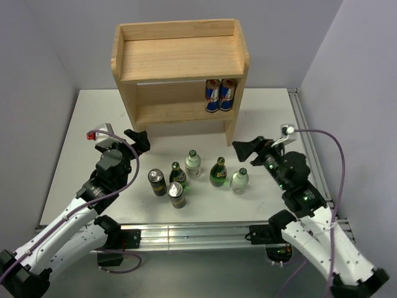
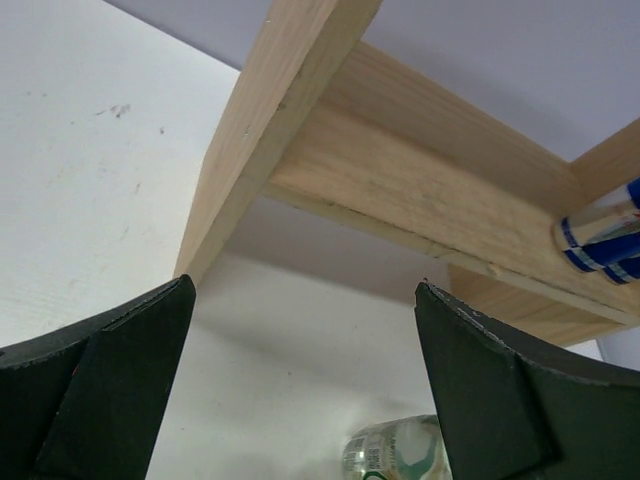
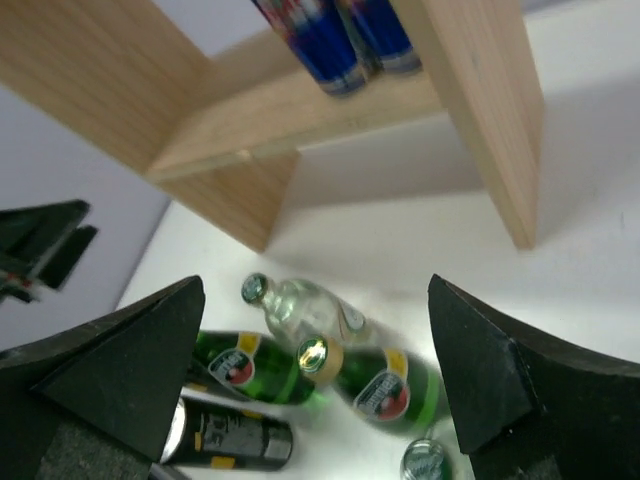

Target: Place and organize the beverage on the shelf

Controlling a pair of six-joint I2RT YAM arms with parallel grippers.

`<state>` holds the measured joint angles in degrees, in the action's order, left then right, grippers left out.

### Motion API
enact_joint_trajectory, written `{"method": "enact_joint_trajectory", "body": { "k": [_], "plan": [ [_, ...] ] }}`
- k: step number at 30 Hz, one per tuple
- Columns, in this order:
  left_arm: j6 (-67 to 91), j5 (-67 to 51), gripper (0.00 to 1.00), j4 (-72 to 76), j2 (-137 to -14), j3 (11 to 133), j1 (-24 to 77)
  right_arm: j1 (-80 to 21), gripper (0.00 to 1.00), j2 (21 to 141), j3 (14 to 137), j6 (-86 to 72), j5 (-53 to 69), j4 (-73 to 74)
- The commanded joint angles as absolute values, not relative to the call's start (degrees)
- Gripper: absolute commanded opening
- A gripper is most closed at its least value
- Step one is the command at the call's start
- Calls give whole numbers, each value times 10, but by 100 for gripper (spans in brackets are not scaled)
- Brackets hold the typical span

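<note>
The light-wood two-tier shelf (image 1: pixel 180 65) stands at the back of the table. Two blue cans (image 1: pixel 221 94) stand on the right of its lower board; its top board is bare. On the table in front stand two clear bottles (image 1: pixel 193 163) (image 1: pixel 239 180), two green bottles (image 1: pixel 178 174) (image 1: pixel 218 172) and two black cans (image 1: pixel 157 182) (image 1: pixel 177 195). My left gripper (image 1: pixel 138 140) is open and empty, left of the group, near the shelf's left panel (image 2: pixel 270 130). My right gripper (image 1: pixel 244 151) is open and empty, right of the bottles, facing them (image 3: pixel 385 380).
The table's right edge has a metal rail (image 1: pixel 304 124). Grey walls close in behind and at both sides. The right wrist view shows the shelf's right panel (image 3: pixel 480 100) close ahead and the blue cans (image 3: pixel 335 35) above. The left wrist view shows a clear bottle (image 2: pixel 400 455) low between my fingers.
</note>
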<state>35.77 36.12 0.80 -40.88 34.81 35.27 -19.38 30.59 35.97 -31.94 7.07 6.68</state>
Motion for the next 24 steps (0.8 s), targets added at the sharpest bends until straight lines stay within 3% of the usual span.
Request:
{"method": "enact_joint_trajectory", "body": {
  "k": [1, 4, 8, 9, 11, 18, 24],
  "plan": [
    [362, 403, 99, 2, -415, 340, 359, -382, 100, 309, 368, -349, -300, 192],
    [369, 417, 99, -19, -423, 345, 359, -521, 100, 373, 406, -482, -498, 333],
    [365, 417, 99, -14, -413, 338, 360, -676, 100, 489, 467, -782, -634, 544],
    [365, 418, 99, -14, -410, 338, 360, -705, 100, 514, 481, -856, -648, 659],
    [364, 420, 99, -15, -406, 336, 361, -781, 100, 592, 519, -1079, -666, 780],
    [364, 422, 99, -13, -403, 331, 361, -850, 100, 699, 538, -1158, -656, 828],
    [361, 418, 99, -10, -402, 328, 362, -845, 100, 653, 527, -1144, -657, 828]
  ]
}}
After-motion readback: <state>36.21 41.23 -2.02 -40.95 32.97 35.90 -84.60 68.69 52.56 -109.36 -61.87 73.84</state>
